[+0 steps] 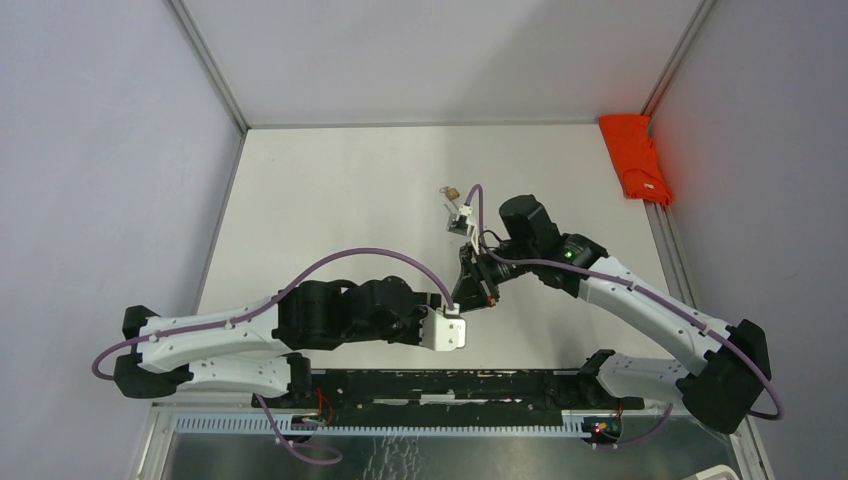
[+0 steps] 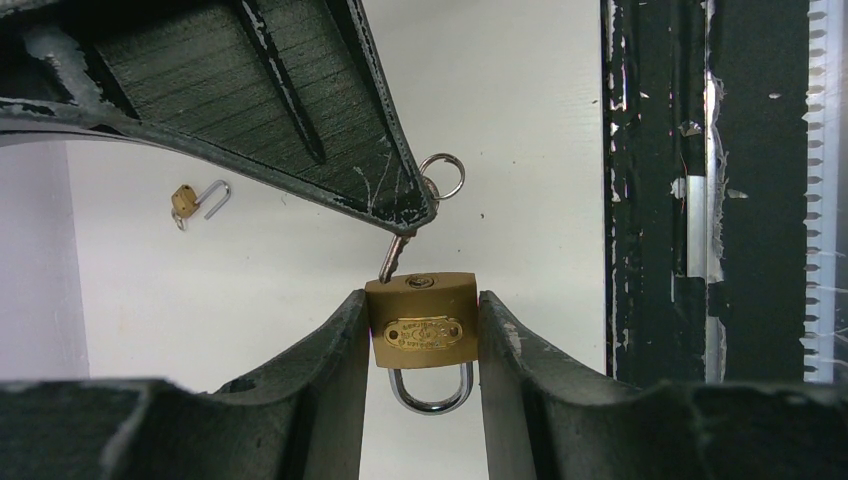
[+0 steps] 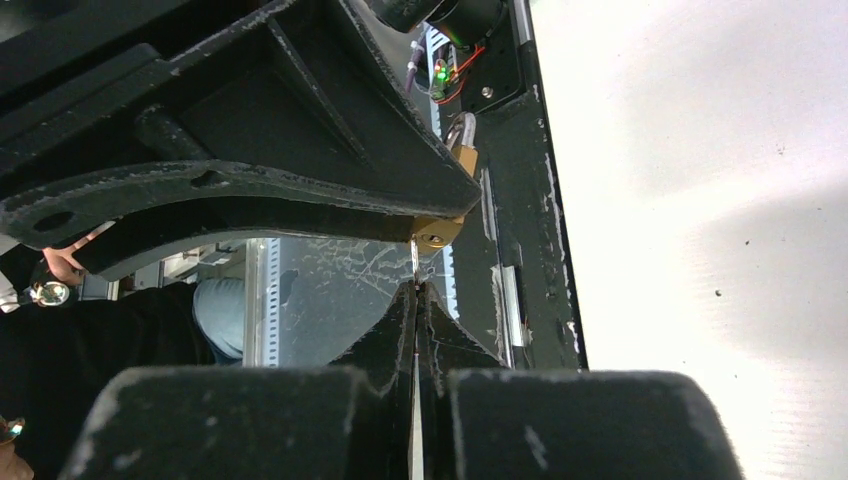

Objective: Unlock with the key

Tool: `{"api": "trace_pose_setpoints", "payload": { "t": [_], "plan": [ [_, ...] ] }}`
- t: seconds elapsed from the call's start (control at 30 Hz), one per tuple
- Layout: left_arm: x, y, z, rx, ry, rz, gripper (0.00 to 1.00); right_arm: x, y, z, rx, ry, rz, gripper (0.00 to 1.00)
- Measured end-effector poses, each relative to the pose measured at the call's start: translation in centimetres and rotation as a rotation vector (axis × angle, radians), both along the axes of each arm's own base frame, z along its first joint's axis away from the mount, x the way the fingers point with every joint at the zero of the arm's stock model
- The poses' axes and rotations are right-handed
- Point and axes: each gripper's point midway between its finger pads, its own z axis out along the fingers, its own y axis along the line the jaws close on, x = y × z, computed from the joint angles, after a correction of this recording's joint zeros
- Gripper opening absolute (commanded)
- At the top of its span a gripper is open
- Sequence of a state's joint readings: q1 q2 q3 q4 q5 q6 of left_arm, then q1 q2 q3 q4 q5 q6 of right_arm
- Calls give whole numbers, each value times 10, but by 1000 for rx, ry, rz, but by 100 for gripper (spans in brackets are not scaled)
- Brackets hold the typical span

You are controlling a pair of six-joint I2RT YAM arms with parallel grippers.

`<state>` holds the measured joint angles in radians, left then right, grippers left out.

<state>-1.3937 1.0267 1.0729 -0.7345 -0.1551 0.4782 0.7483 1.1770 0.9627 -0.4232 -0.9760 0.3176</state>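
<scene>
**Left wrist view.** A small brass padlock with its shackle swung open lies on the white worktop, well left of the large brass padlock. The left pincer clamps that large padlock by its two sides; its shackle is closed. A silver key, pinched in the fully closed right pincer, meets the padlock's top face just left of the keyhole.

**Top view.** A folded orange cloth lies far right of the padlock.
</scene>
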Motion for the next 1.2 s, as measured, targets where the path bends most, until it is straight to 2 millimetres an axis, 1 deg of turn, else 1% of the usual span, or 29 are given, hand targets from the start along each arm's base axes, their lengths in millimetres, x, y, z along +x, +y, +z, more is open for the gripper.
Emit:
{"api": "trace_pose_setpoints", "payload": {
  "t": [0.17, 0.3, 0.4, 1.0, 1.2],
  "plan": [
    [0, -1, -1, 5, 1, 0, 2, -3, 1, -1, 7, 2, 13, 0],
    [0, -1, -1, 5, 0, 1, 2, -7, -1, -12, -10, 22, 20, 0],
    [0, 0, -1, 6, 1, 1, 2, -8, -2, -16, -20, 33, 19, 0],
    [0, -1, -1, 5, 1, 0, 2, -6, 0, -13, -6, 30, 13, 0],
    [0, -1, -2, 6, 1, 0, 2, -7, 2, -17, -15, 40, 18, 0]
  ]
}}
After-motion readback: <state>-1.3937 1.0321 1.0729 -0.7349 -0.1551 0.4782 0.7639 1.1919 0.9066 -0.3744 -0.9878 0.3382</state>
